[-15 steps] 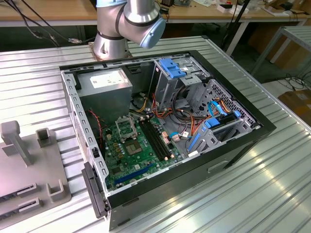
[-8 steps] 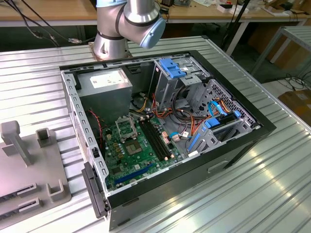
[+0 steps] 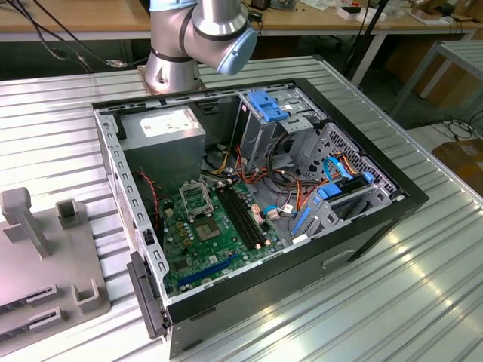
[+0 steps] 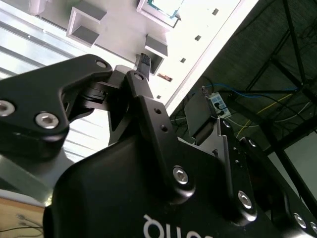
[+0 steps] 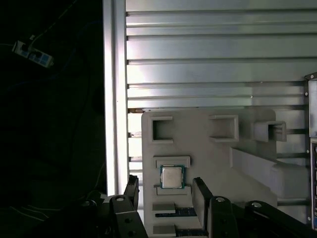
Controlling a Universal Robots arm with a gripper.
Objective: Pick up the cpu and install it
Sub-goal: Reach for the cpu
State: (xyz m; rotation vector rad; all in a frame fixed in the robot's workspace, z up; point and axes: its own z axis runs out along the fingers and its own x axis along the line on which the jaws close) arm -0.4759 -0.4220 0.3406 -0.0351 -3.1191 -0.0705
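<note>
End effector (image 5: 165, 181) half open & empty, over cpu (image 5: 172, 177) in grey holder plate (image 5: 208, 148).

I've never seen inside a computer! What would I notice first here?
First, the big open computer case on the ribbed metal table, its green motherboard showing inside. Then, in the first wrist view, the tiny silvery cpu resting in a grey holder, with the open gripper close by it.

cpu (image 5: 172, 177): silvery-grey top, greenish rim. Holder tray (image 5: 208, 144) is plain pale grey. Counter (image 5: 208, 59): silver metal, ribbed stripes. Pincer (image 5: 167, 192): matte black. Motherboard (image 3: 219, 234): green, black slots. Computer case (image 3: 287, 290): black outside, bare grey metal inside. Drive brackets (image 3: 268, 104): blue. Wire bundle (image 3: 290, 181): red, orange, yellow, black. Arm (image 3: 215, 23): silver-grey, light-blue caps.
</note>
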